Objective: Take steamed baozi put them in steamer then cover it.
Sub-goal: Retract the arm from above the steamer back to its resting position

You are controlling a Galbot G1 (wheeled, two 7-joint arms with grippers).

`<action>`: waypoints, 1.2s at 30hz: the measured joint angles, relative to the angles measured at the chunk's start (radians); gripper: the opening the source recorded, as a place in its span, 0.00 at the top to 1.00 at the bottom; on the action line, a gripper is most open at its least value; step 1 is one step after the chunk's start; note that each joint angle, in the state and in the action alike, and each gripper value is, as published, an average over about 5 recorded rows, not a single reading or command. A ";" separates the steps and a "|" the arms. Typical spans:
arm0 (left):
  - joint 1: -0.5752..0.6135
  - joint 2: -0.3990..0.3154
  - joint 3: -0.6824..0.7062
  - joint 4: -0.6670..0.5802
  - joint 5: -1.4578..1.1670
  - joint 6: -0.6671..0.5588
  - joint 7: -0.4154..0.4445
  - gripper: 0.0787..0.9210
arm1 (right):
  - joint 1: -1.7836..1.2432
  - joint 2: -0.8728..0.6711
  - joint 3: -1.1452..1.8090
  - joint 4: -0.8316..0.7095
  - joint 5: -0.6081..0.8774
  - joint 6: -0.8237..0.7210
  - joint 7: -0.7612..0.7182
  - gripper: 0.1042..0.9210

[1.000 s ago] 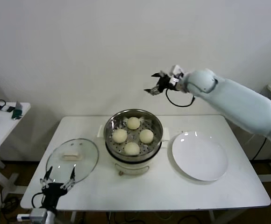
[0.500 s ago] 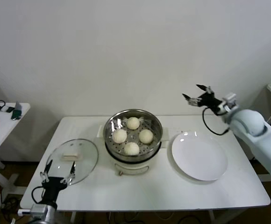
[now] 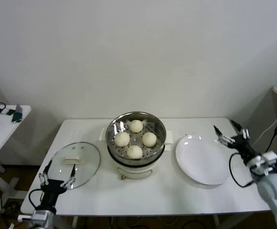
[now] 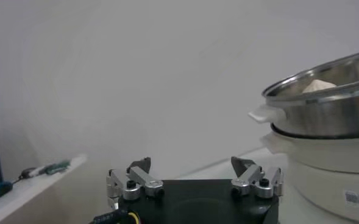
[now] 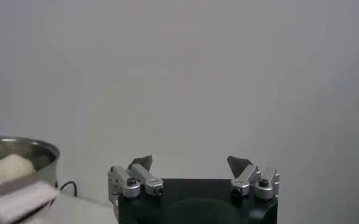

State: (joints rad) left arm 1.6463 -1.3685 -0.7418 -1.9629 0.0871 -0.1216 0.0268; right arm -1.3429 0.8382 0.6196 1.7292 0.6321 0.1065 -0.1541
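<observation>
Four cream-white baozi [image 3: 135,139] lie in the steel steamer [image 3: 112,141] on its cream-white base at the table's middle. The steamer also shows in the left wrist view [image 4: 325,97] and at the edge of the right wrist view [image 5: 21,159]. The glass cover [image 3: 75,160] with its cream handle lies flat on the table left of the steamer. My left gripper [image 3: 57,175] [image 4: 191,165] is open and empty, low at the table's front left edge just before the cover. My right gripper [image 3: 230,131] [image 5: 191,163] is open and empty, at the table's right side beside the plate.
A flat white plate [image 3: 203,160] lies right of the steamer. A small side table [image 3: 0,126] with cables and small items stands at far left. A white wall is behind the table.
My right arm swung from above and behind the steamer out to the right and down to the plate's right side. My left gripper rose a little at the front left edge.
</observation>
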 measured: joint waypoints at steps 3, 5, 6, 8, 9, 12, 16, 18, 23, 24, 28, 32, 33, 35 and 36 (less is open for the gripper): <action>-0.005 0.002 -0.004 0.004 0.036 -0.016 -0.003 0.12 | -0.093 0.060 0.036 0.010 -0.023 0.052 0.001 0.12; -0.011 0.008 -0.008 0.008 0.075 -0.028 -0.009 0.12 | -0.139 0.099 0.049 0.012 -0.040 0.089 0.004 0.12; -0.014 0.012 -0.010 0.010 0.100 -0.035 -0.014 0.12 | -0.158 0.118 0.052 0.013 -0.049 0.108 0.006 0.12; -0.021 0.022 -0.012 0.017 0.162 -0.047 -0.030 0.12 | -0.189 0.155 0.056 0.011 -0.069 0.147 0.011 0.12; -0.025 0.028 -0.013 0.021 0.200 -0.052 -0.041 0.12 | -0.203 0.172 0.055 0.010 -0.079 0.166 0.015 0.12; -0.036 0.052 -0.009 0.039 0.329 -0.059 -0.082 0.12 | -0.238 0.223 0.046 0.002 -0.108 0.215 0.029 0.12; -0.046 0.084 0.003 0.074 0.524 -0.043 -0.137 0.12 | -0.268 0.281 0.025 -0.010 -0.151 0.260 0.054 0.12; -0.052 0.092 0.011 0.094 0.617 -0.024 -0.159 0.12 | -0.280 0.306 0.016 -0.014 -0.172 0.275 0.066 0.12; -0.082 0.097 0.026 0.156 0.822 0.027 -0.215 0.12 | -0.306 0.357 -0.005 -0.019 -0.217 0.300 0.093 0.12; -0.089 0.096 0.029 0.169 0.855 0.036 -0.225 0.12 | -0.310 0.366 -0.008 -0.019 -0.225 0.304 0.097 0.12; -0.121 0.091 0.043 0.220 0.966 0.069 -0.251 0.12 | -0.323 0.393 -0.017 -0.025 -0.251 0.319 0.111 0.12; -0.154 0.081 0.058 0.267 1.051 0.094 -0.267 0.12 | -0.331 0.413 -0.024 -0.031 -0.274 0.334 0.118 0.12; -0.162 0.078 0.062 0.279 1.069 0.099 -0.270 0.12 | -0.333 0.418 -0.026 -0.032 -0.279 0.337 0.119 0.12; -0.178 0.071 0.069 0.302 1.102 0.108 -0.277 0.12 | -0.336 0.426 -0.030 -0.033 -0.288 0.343 0.122 0.12; -0.187 0.068 0.072 0.313 1.117 0.113 -0.279 0.12 | -0.337 0.429 -0.031 -0.033 -0.292 0.345 0.123 0.12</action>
State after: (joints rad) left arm 1.4597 -1.3003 -0.6698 -1.6495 1.2037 -0.0087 -0.2522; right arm -1.6802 1.2677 0.5882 1.6958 0.3398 0.4515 -0.0312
